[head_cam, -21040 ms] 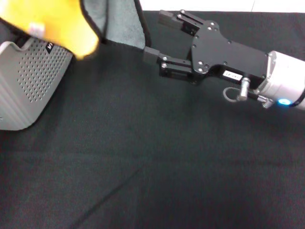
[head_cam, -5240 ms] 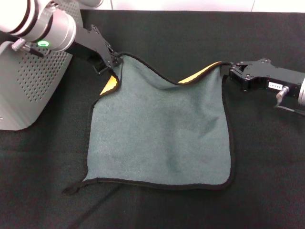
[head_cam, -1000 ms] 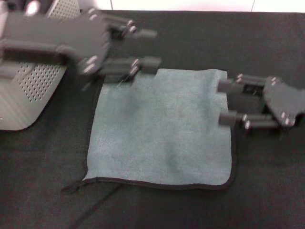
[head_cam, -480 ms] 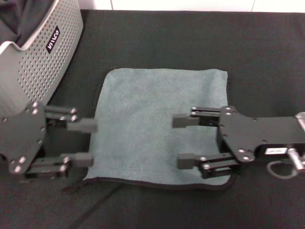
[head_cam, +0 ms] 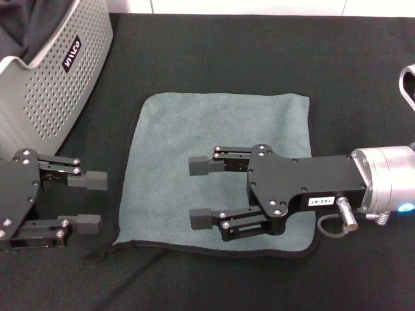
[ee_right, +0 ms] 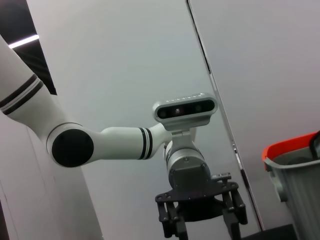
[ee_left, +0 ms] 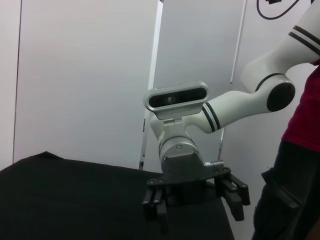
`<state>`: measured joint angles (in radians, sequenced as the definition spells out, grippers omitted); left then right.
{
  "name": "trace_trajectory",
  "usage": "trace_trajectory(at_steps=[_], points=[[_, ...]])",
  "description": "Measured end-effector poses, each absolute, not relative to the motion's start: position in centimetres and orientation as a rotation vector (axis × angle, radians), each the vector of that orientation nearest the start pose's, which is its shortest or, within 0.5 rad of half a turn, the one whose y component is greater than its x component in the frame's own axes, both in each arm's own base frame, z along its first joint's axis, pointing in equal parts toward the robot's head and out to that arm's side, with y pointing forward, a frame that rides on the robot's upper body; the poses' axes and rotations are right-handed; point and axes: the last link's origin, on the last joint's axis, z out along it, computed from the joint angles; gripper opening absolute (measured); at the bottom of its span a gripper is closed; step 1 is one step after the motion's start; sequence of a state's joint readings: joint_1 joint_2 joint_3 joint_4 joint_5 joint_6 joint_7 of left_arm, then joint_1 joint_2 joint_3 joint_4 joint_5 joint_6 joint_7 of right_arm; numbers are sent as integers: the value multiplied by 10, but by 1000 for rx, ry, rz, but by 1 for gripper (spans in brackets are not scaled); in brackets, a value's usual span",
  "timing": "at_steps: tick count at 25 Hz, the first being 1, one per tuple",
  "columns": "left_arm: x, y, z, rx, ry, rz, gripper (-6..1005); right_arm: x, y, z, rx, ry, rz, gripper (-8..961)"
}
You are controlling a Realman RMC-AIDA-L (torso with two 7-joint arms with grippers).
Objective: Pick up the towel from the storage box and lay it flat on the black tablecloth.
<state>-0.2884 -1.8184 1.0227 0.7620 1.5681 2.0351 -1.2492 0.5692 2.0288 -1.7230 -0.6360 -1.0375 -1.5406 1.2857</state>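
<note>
The grey-green towel [head_cam: 194, 129] lies spread flat on the black tablecloth [head_cam: 259, 52], its black edging showing along the near side. My right gripper [head_cam: 201, 191] hovers over the towel's near half, open, with nothing between its fingers. My left gripper [head_cam: 92, 202] is open and empty too, over bare cloth just left of the towel's near left corner. The storage box [head_cam: 45, 91] stands at the far left. The left wrist view shows the right gripper [ee_left: 197, 215] from afar, and the right wrist view shows the left gripper [ee_right: 205, 227].
A dark fabric bundle [head_cam: 26, 19] sits inside the storage box. A grey bin with an orange rim [ee_right: 295, 170] shows at the edge of the right wrist view. A person in red [ee_left: 305, 125] stands at the near right of the table.
The right gripper has moved left across the towel, still open. The left gripper has drifted left and nearer to me. The towel has been laid flat.
</note>
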Motion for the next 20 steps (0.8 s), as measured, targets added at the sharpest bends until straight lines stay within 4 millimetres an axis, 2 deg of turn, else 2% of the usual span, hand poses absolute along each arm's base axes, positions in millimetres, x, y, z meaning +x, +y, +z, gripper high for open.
trace_trajectory(at_steps=[10, 20], points=[[-278, 247, 103, -2933, -216, -985, 515, 149, 284, -63, -3060, 290, 1308, 780], [-274, 257, 104, -2935, -240, -1013, 515, 149, 288, -61, -3053, 293, 1297, 780]])
